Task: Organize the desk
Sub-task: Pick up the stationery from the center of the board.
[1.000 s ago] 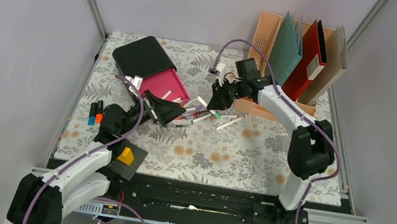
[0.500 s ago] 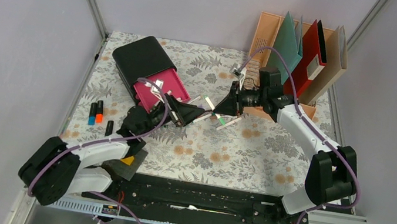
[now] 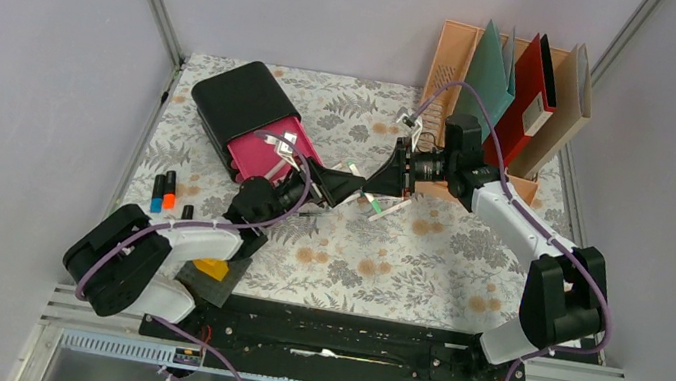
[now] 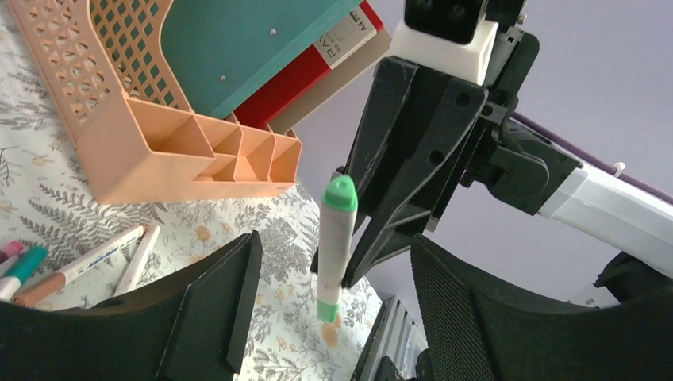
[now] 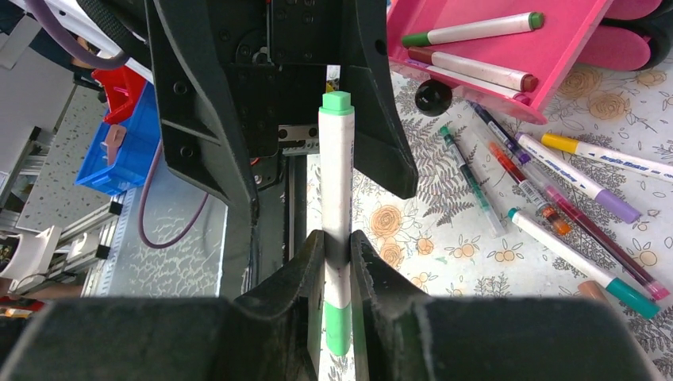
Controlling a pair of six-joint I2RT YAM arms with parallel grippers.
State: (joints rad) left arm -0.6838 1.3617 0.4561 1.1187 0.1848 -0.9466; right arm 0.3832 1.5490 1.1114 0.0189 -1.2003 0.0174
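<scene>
Green-capped marker (image 5: 336, 175): light, rigid, slick barrel (likely rolls on the desk (image 3: 424, 264)). Right gripper (image 5: 337, 248) pinches its lower end; left gripper (image 4: 333, 246) spread either side, best closing on the bare mid-barrel.

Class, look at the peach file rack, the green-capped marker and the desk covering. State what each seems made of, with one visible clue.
The file rack looks like moulded plastic, matte peach: uniform colour, lattice wall, crisp dividers. The marker is probably smooth plastic: white barrel, green cap. The desk covering seems to be printed cloth, matte: fern-and-flower pattern, no glare.
</scene>
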